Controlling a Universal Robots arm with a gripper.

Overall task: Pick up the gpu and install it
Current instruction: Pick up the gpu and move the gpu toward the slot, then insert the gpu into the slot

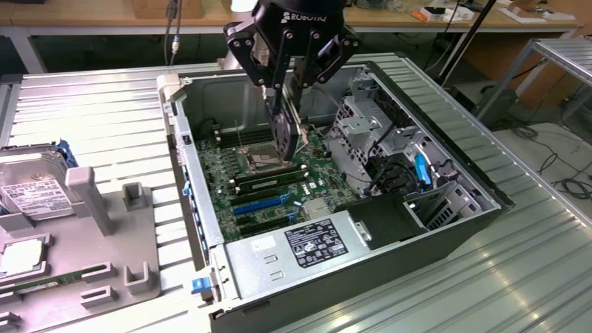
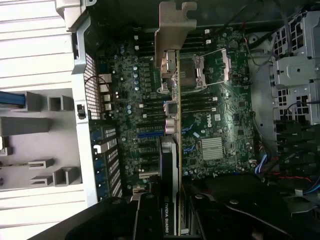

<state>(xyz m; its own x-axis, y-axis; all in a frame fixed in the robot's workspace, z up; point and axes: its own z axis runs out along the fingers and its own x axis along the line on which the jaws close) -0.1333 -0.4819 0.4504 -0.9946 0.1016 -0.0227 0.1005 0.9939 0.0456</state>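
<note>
We hold the black robot gripper (image 1: 287,97) clamped on the thin green gpu card (image 1: 285,139) with black cooler and silver end bracket, hanging edge-down over the green motherboard (image 1: 218,163) in the open dark tower case (image 1: 398,270): pickup looks done, the card apparently not yet seated in a slot.

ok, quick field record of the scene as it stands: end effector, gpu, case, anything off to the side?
end effector: closed on the gpu
gpu: held on edge, hanging inside the open case above the motherboard
seated in slot: not visibly
gpu bracket: silver, at the end farthest from the end effector
case: on its side, panel off
motherboard: exposed
hard drive: in the grey tray, exterior view's left
</note>
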